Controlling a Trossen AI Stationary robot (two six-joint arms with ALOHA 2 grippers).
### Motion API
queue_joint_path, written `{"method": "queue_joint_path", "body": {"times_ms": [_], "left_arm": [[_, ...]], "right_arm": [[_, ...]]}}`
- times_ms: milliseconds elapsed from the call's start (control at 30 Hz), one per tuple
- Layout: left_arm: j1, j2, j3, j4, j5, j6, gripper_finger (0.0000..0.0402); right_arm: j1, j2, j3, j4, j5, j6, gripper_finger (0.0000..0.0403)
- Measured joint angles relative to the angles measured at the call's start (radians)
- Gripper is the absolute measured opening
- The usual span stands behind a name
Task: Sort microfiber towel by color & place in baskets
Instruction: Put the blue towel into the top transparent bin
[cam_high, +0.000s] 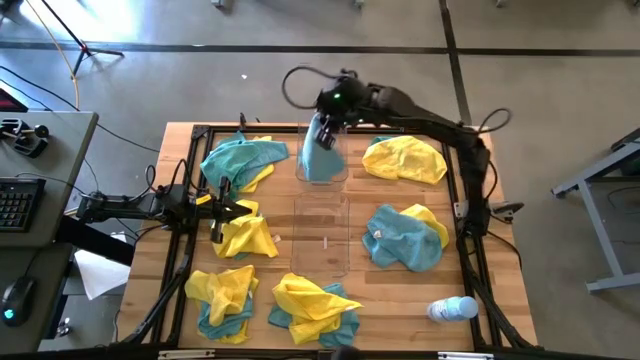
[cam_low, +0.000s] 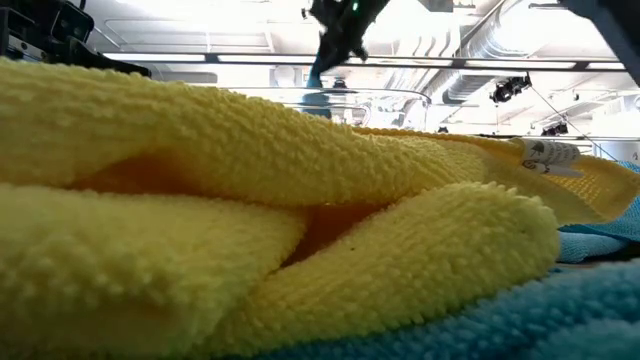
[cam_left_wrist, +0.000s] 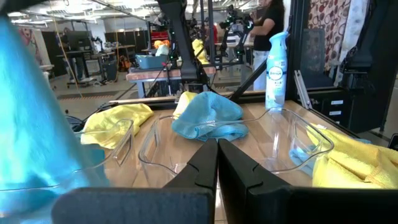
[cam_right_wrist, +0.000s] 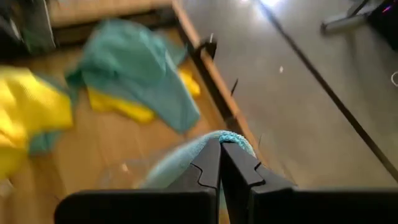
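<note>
A wooden slatted table (cam_high: 400, 290) framed by black rails is standing on a grey concrete floor; a desk with a keyboard (cam_high: 14, 203) is sitting beside it. The right gripper (cam_high: 325, 133) is hanging over the far clear basket (cam_high: 322, 160), jaws closed on a teal-blue towel (cam_high: 318, 158) that is draping down into that basket. The near clear basket (cam_high: 322, 235) is lying just in front of it, towards the table's front. The left gripper (cam_high: 219, 209) is resting closed beside a rumpled yellow towel (cam_high: 246, 236). Yellow and teal towels are lying bunched around both baskets. A spray bottle (cam_high: 452, 309) is standing at the front corner.
</note>
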Motion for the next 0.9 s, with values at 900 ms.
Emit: {"method": "queue_joint_path", "body": {"times_ms": [900], "left_arm": [[0.0,0.0,0.0,0.0,0.0,0.0,0.0]], "right_arm": [[-0.04,0.413,-0.001,-0.1,-0.175,-0.244,0.0]]}}
